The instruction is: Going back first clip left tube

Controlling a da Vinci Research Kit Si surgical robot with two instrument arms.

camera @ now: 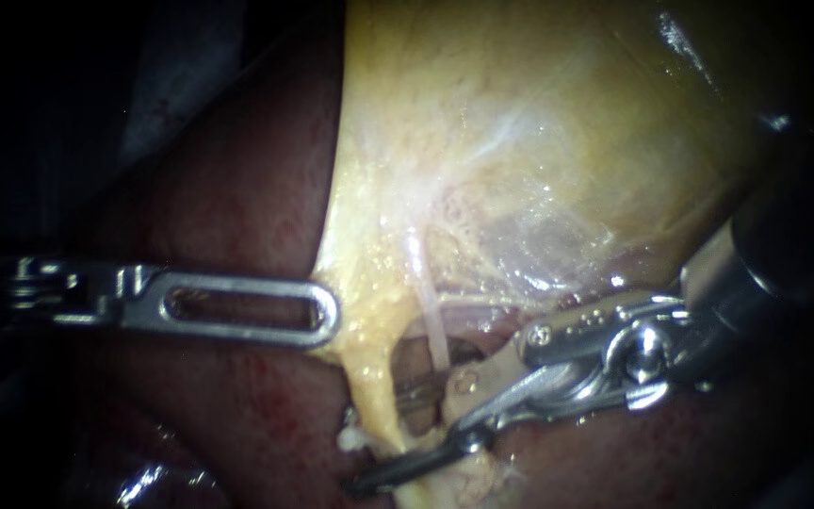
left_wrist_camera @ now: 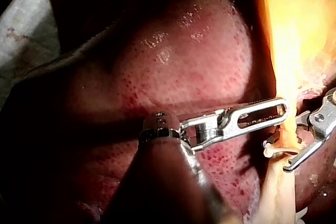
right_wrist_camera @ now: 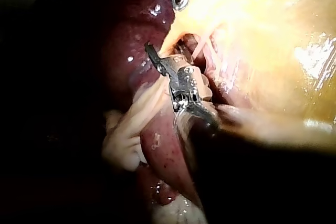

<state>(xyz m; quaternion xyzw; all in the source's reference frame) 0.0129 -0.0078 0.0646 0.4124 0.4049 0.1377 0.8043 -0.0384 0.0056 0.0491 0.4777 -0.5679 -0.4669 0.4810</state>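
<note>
Yellow soft left tube (camera: pixel 376 401) is seen hanging below the big yellow gallbladder (camera: pixel 520 123). The shiny metal right instrument (camera: pixel 405 435) is reached in from the right, tipped downward, its jaws spread open at this tube. The gallbladder's edge is pinched by the jaws of the level, slotted silver left instrument (camera: pixel 330 316).

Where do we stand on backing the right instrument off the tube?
Done: what looks like a clip sits on the pale tube. In hand: right instrument, claw open, lies close beside it; left instrument holds the gallbladder. Left: drawing the right instrument clear of the tube.
</note>
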